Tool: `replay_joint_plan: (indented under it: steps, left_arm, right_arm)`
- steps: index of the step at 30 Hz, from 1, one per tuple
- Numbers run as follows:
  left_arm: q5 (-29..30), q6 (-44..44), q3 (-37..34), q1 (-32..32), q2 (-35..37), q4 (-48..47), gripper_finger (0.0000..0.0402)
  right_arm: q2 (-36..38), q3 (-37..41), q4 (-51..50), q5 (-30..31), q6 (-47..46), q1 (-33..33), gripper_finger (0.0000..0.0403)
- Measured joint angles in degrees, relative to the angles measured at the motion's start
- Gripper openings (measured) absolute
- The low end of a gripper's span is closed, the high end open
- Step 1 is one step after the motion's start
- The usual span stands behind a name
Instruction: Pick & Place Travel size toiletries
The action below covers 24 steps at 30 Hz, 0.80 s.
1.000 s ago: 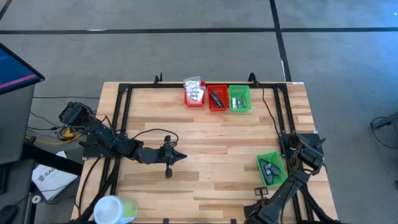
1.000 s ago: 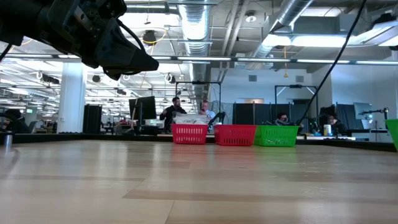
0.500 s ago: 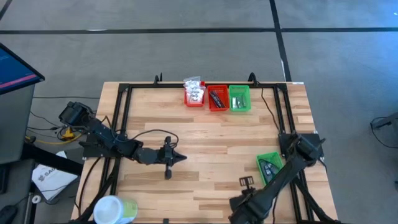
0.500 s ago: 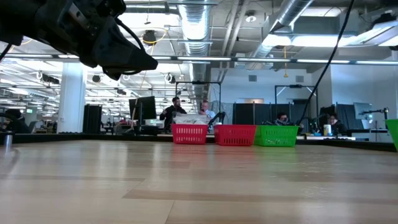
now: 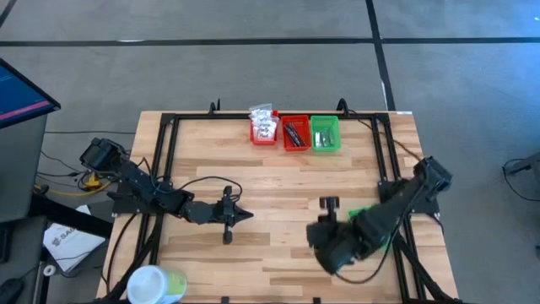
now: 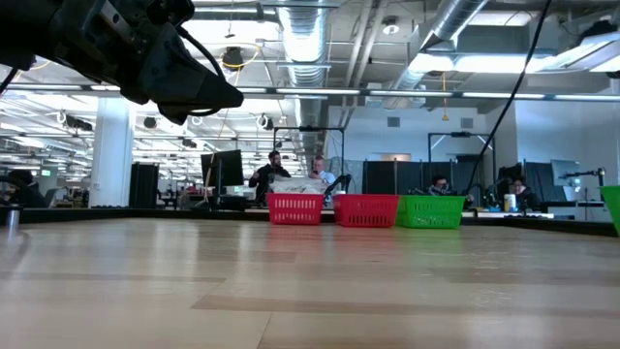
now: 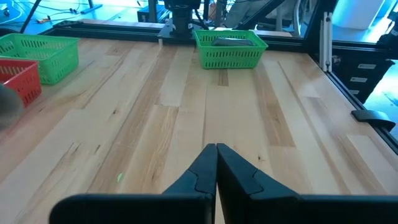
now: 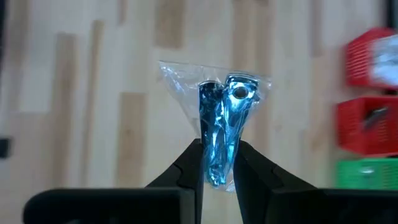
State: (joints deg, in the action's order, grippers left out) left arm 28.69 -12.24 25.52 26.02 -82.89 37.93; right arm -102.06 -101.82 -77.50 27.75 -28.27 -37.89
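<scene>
The right gripper [image 8: 217,163] pinched a clear-plastic packet [image 8: 219,121] between its fingers [image 8: 191,163], the crinkly wrap enclosing a dark, shiny item that stood up past the fingertips. In the high view this gripper [image 5: 328,203] hung above the wooden bench [image 5: 278,181], just beside the green bin [image 5: 364,214] near the bench's right side, which the arm partly covered. At the far edge of the bench, well apart from that green bin, stood a row of three bins: a red bin [image 5: 264,127] heaped with white packets, a second red bin [image 5: 294,133] with dark sticks, and a second green bin [image 5: 325,133]. The left gripper [image 7: 216,163] was pressed together with nothing between its fingers, waiting over the bench well left of the near green bin [image 7: 230,48]. A white-and-green tub [image 5: 154,283] sat at the near-left corner.
</scene>
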Motion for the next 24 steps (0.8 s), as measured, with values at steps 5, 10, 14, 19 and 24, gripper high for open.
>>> replay_joint_plan:
  steps: [5,10,14,19,24]
  left_arm:
    - [-0.1,-0.2,0.0,0.5,0.0,0.0,0.0001]
    - [-0.1,-0.2,0.0,1.4,0.0,0.0,0.0001]
    - [-0.1,-0.2,0.0,1.7,0.0,0.0,0.0001]
    - [-0.1,-0.2,0.0,1.7,0.0,0.0,0.0001]
    - [0.0,-0.2,0.0,1.7,0.0,0.0,0.0001]
  right_arm:
    - [5.3,2.3,1.6,3.4,5.6,5.4,0.0054]
    - [13.0,11.0,8.0,4.9,9.7,13.5,0.0054]
    - [20.3,21.4,18.4,1.5,15.0,21.2,0.0054]
    - [27.8,34.6,32.3,-7.5,22.1,34.2,0.0054]
    - [29.1,41.9,39.1,-12.2,28.0,50.1,0.0054]
